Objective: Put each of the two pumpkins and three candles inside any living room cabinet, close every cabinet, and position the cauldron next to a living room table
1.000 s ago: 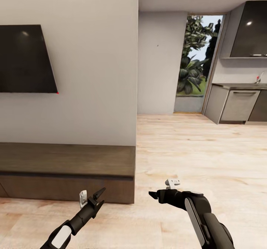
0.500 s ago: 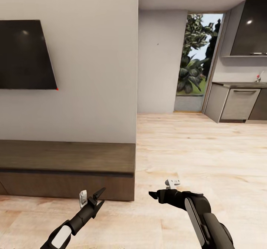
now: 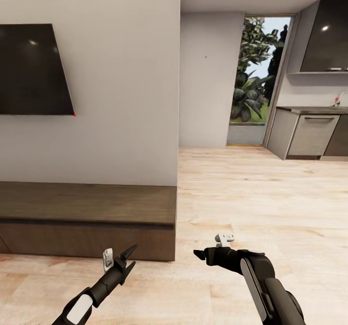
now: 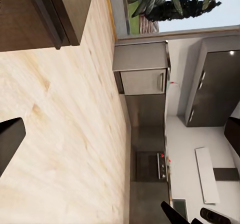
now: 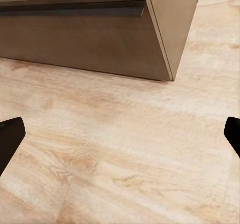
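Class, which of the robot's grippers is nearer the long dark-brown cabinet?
Left. The left gripper hangs just before the cabinet front; the right gripper sits past its end, over bare floor.

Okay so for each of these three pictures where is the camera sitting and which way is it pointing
Head view: on the head, facing the cabinet, TV wall and kitchen; both arms, left end effector and right end effector show.
Left wrist view: on the left arm, looking across the floor to the kitchen; dark fingertips show.
Right wrist view: on the right arm, facing the cabinet's end; fingertips show.
Shared: all three show cabinet and floor.

Long low dark-brown cabinet [image 3: 87,218], shut, against the wall.
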You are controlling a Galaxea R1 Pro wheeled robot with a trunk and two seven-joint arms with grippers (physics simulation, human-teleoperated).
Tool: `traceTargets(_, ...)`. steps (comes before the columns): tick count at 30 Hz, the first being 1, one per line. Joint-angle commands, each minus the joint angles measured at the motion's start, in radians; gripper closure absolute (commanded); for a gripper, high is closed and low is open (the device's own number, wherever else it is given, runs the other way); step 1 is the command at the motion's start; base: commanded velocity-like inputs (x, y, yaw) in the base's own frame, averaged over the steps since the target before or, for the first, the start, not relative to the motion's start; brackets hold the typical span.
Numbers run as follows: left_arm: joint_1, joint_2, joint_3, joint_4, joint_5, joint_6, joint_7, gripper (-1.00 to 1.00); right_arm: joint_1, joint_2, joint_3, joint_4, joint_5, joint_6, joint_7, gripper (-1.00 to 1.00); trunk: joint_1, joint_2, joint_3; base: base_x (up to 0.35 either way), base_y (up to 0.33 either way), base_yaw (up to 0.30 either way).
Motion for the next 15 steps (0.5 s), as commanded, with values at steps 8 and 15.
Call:
traceTargets(8, -0.001, 0.0, 0.002, 0.002, 0.004, 0.006, -0.002, -1.0, -0.001, 0.001, -0.001, -0.001, -0.004, 0.005, -0.001, -1.0, 0.0, 0.0, -0.001, 0.0, 0.0, 0.0)
traceTargets(15, -0.001, 0.0, -0.001, 0.004, 0.005, -0.043, -0.002, -1.0, -0.001, 0.001, -0.001, -0.001, -0.004, 0.005, -0.001, -1.0, 0.0, 0.0, -0.001, -0.023, -0.034, 0.0)
